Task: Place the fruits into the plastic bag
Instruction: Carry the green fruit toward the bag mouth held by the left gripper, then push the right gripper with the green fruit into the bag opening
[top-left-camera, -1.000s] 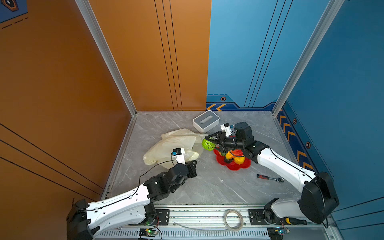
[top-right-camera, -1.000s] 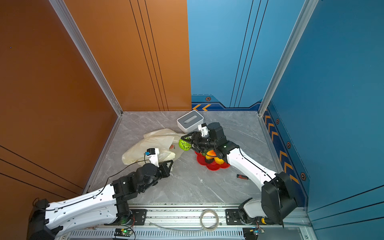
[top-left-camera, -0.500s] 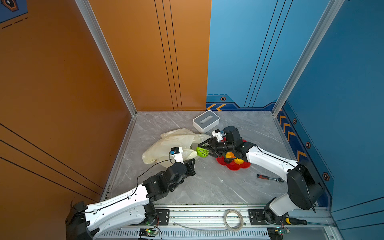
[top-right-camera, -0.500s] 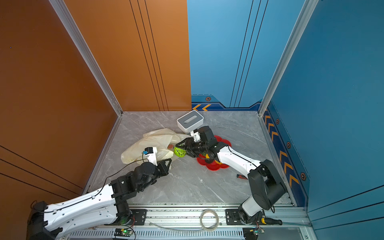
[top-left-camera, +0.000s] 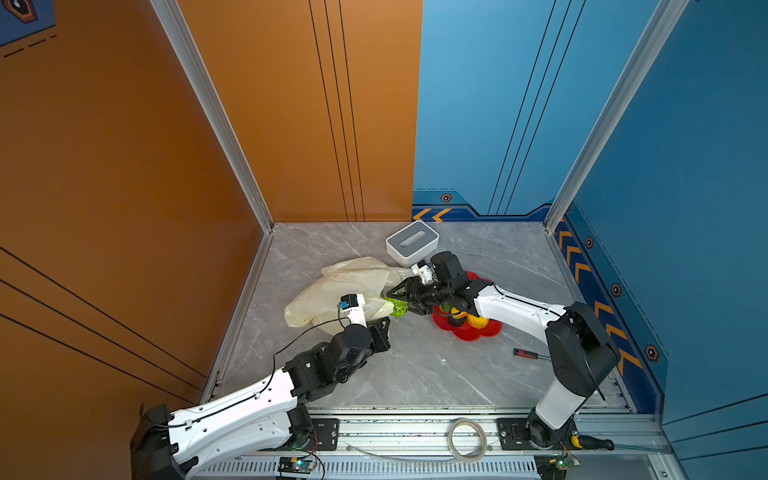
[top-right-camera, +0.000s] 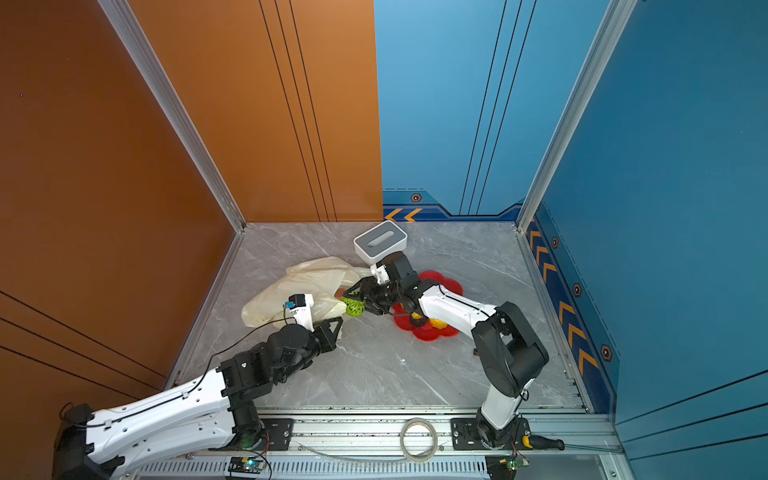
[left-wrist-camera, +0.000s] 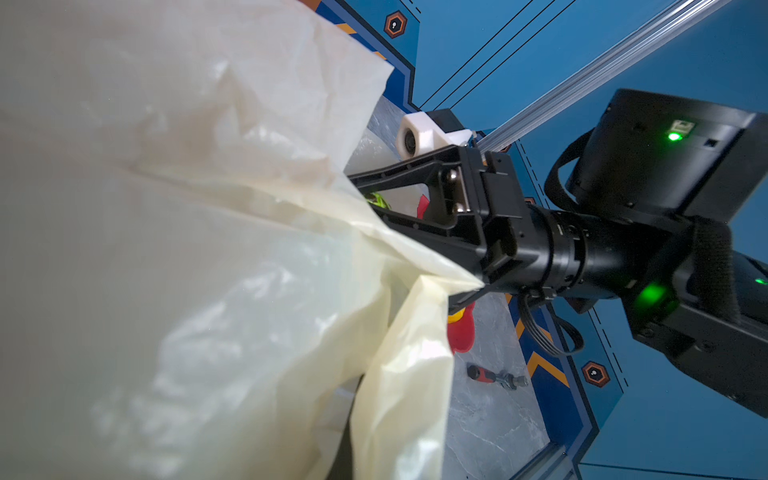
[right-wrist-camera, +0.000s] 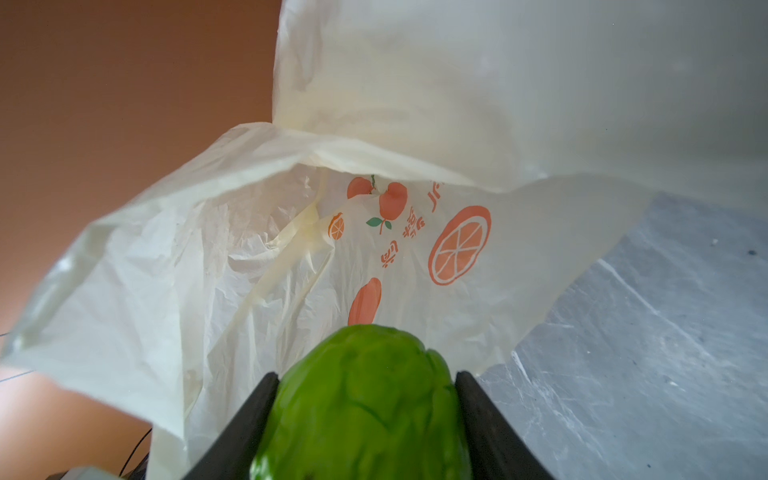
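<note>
Quick count: 2 arms, 1 plastic bag, 1 red flower dish, 1 white-grey box, 1 ratchet wrench, 1 screwdriver and 1 tape roll. The roll and screwdriver sit on the front rail, the rest on the grey worktop. Fruits: 1 bumpy green fruit, plus a small heap of fruits in the dish. Yellow, dark & green bits show there, but the arm covers part, so no sure count. The right arm stands up from the rail, bends at the elbow & reaches low across the dish w/ the wrist about level. The right gripper is clamped on the green fruit, one finger each side, right at the bag's mouth. The left arm lies long & low from the near left corner. The left gripper has its jaws together at the bag's near rim & seems to pinch the film there. The bag lies crumpled left of the dish, near the box. Right wrist cam only: the bag's open mouth seen head-on, w/ orange fruit prints on its inner wall and the green fruit filling the space btw the fingers. Left wrist cam only: the right gripper side-on, its fingertips hidden behind the film, & the ratchet wrench lying beyond the dish.
</note>
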